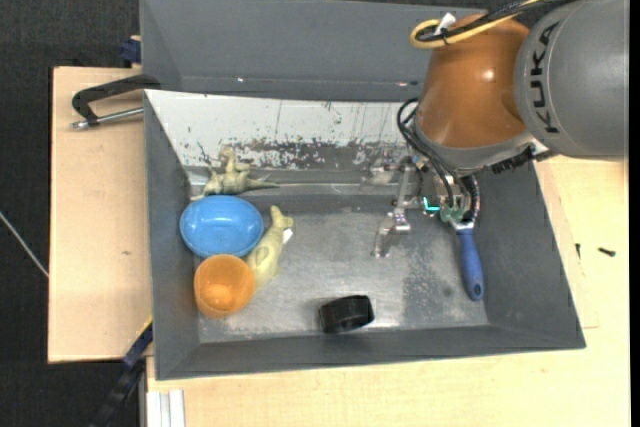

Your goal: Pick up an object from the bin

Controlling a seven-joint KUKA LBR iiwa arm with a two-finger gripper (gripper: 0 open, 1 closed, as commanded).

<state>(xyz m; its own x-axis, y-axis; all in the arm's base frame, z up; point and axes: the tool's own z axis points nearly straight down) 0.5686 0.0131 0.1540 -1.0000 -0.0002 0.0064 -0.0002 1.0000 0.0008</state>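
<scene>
My gripper (425, 220) hangs low over the right half of the bin, open, with bare floor between its fingers. One metal finger (392, 227) points down toward the middle of the floor. The other stands by the upper end of a blue-handled tool (468, 263), which lies lengthwise along the right wall; I cannot tell whether they touch. A black round cap-like thing (346, 313) lies near the front wall, below and left of the gripper.
At the left lie a blue egg-shaped shell (221, 224), an orange cup (224, 283) and a pale yellow toy (268, 243) close together. A pale dinosaur figure (232, 174) stands by the back wall. The arm's orange cover hangs over the back right corner.
</scene>
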